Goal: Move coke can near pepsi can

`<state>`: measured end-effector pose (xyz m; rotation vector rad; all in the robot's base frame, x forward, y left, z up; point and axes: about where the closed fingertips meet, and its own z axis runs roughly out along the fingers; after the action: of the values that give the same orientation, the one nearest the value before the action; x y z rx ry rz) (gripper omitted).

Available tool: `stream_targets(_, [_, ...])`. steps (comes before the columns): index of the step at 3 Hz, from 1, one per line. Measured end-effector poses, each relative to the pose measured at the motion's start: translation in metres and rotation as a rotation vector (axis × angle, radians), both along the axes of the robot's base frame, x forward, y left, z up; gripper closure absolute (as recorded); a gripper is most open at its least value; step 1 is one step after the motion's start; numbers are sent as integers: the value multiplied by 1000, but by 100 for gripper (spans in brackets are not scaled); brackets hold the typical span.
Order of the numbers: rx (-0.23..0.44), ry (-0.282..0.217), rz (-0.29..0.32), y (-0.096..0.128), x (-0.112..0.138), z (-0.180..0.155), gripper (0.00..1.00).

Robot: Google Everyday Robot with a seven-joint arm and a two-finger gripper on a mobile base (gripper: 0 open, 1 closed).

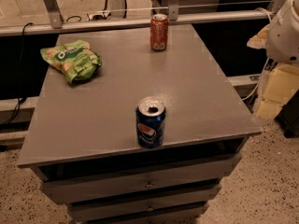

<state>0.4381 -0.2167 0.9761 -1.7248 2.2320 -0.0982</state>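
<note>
The task seems to be at its start: the coke can (pixel 159 32) stands upright at the far edge of the table (pixel 201 92), well apart from the pepsi can (pixel 150 122) at the near edge. The hand (pixel 273 94) is beside the table's right side, away from both cans; it is open. The next move calls for reaching to the coke can.

On the dark blue soda can with a silver top (pixel 150 122), near the front edge of the grey surface (pixel 201 92): round red-white-blue Pepsi emblem; wordmark not legible. On the orange-red soda can (pixel 159 32), far edge: pale label mark, unreadable. On the crumpled green snack bag (pixel 71 59): white lettering, illegible. Pale gripper (pixel 273 94), off the surface's right edge: no readable marking.
</note>
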Motion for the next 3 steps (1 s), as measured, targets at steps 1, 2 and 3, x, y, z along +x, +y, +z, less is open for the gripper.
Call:
stream_targets(1, [0, -2, 0, 0, 0, 0, 0])
stream_targets(2, [41, -36, -32, 10, 20, -9, 0])
stream_targets(3, [108, -89, -105, 21, 79, -29, 0])
